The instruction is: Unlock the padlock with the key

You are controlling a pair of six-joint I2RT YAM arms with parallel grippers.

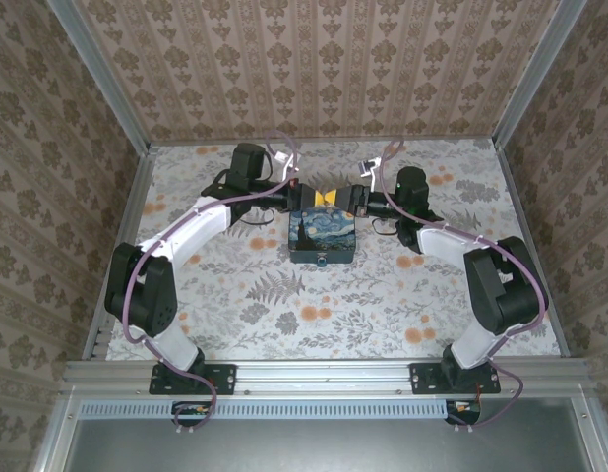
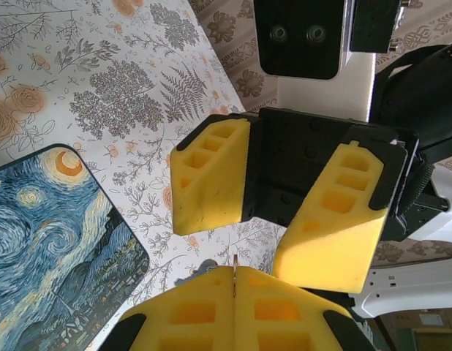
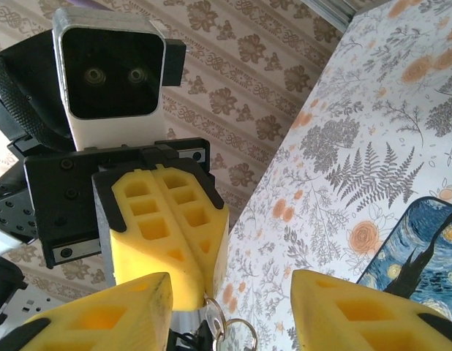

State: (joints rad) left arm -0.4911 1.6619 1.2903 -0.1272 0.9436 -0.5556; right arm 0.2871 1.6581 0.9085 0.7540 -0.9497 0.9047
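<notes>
My left gripper (image 1: 321,197) hangs over the far edge of the painted box (image 1: 322,236), fingers pressed together on the key (image 3: 214,313). The key's thin blade edge (image 2: 234,265) pokes out between those fingers, and its ring (image 3: 240,333) dangles below them. My right gripper (image 1: 345,200) faces the left one tip to tip. It stands open (image 3: 230,292), with the key in the gap, closer to its left finger (image 3: 109,314). A tiny bluish padlock (image 1: 324,262) sits at the box's near edge.
The box with the swirly blue-and-yellow lid (image 2: 50,241) lies in the middle of the floral tabletop (image 1: 383,305). Patterned walls (image 1: 314,59) close in the back and both sides. Both arms arch inward from their bases (image 1: 196,379) on the near rail.
</notes>
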